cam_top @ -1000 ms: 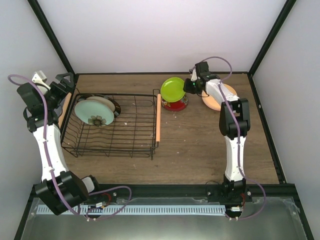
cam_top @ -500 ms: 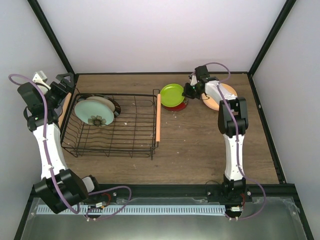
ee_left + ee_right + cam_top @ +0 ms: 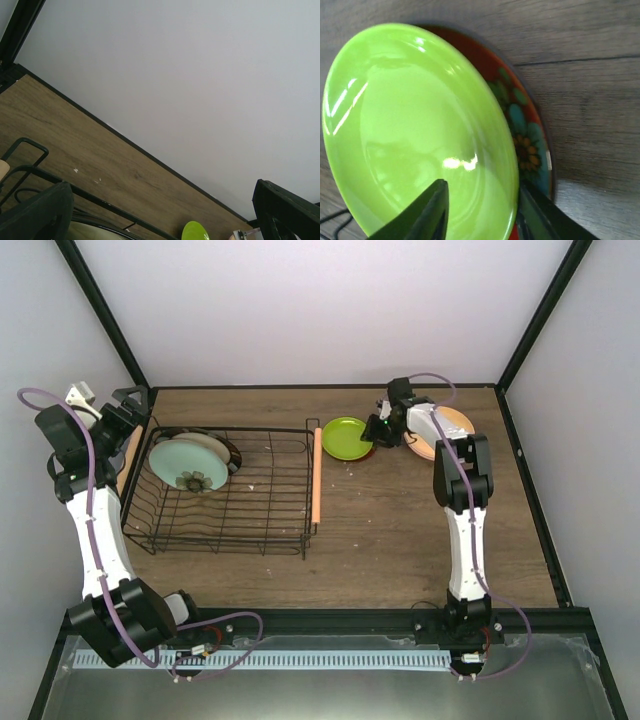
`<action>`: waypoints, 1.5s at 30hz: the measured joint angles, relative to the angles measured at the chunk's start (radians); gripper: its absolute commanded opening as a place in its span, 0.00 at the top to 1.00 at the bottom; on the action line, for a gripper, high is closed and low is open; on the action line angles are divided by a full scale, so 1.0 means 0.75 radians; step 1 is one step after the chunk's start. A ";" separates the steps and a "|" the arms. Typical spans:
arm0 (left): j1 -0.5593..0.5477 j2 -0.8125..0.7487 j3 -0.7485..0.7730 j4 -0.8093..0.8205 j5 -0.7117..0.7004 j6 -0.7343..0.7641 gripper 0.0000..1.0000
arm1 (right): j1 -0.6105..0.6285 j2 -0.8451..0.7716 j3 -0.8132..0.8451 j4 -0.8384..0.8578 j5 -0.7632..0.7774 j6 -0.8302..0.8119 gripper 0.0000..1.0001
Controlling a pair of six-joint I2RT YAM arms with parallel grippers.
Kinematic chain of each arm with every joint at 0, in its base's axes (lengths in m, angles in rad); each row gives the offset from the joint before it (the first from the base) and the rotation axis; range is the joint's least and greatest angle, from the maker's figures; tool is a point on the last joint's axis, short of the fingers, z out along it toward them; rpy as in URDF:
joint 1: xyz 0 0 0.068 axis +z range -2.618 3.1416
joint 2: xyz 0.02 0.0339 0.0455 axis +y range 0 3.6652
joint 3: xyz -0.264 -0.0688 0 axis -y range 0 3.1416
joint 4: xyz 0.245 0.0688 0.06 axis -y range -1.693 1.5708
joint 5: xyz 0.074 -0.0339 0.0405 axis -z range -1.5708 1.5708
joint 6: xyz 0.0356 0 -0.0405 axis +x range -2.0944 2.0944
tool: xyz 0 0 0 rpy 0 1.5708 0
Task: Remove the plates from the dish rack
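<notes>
My right gripper [image 3: 379, 429] is opening at the rim of the lime green plate [image 3: 346, 436], one finger on its face and one under its edge. In the right wrist view the gripper [image 3: 482, 200] is letting go of the green plate [image 3: 415, 130] on the dark red patterned plate [image 3: 525, 135]. The dish rack [image 3: 262, 532] stands left of centre. A pale mint plate [image 3: 186, 466] stands upright in its left end, with a dark-rimmed plate [image 3: 229, 451] behind it. My left gripper [image 3: 126, 416] is open and empty at the rack's far left corner; it also shows in the left wrist view [image 3: 160, 220].
A pink and orange plate stack [image 3: 452, 428] lies on the table behind my right arm. The rack's wooden handle [image 3: 317, 480] runs along its right side, close to the green plate. Black frame posts and white walls bound the table.
My right gripper has lowered the lime green plate from a steep tilt down onto the dark red plate. The left arm has not moved.
</notes>
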 measured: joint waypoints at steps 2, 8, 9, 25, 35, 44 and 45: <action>0.000 -0.001 0.000 0.000 0.002 0.000 0.00 | 0.007 -0.001 0.000 -0.003 -0.004 -0.002 0.48; 0.000 -0.013 0.000 -0.003 0.005 0.004 0.00 | 0.010 -0.049 -0.014 -0.015 0.039 0.015 0.36; 0.000 -0.018 0.000 -0.003 0.005 0.005 0.00 | 0.009 -0.071 -0.019 -0.025 0.057 0.017 0.36; -0.001 -0.041 -0.001 -0.004 0.018 -0.001 0.00 | 0.186 -0.445 0.240 0.098 0.149 -0.165 0.38; -0.001 -0.041 -0.003 -0.009 -0.003 -0.005 0.00 | 1.036 -0.353 0.338 0.513 0.252 -0.635 0.47; -0.001 -0.050 -0.020 -0.014 -0.009 -0.001 0.00 | 1.128 -0.110 0.257 0.610 0.386 -0.771 0.46; -0.001 -0.050 -0.022 -0.014 -0.009 -0.001 0.00 | 1.128 -0.092 0.256 0.622 0.404 -0.774 0.46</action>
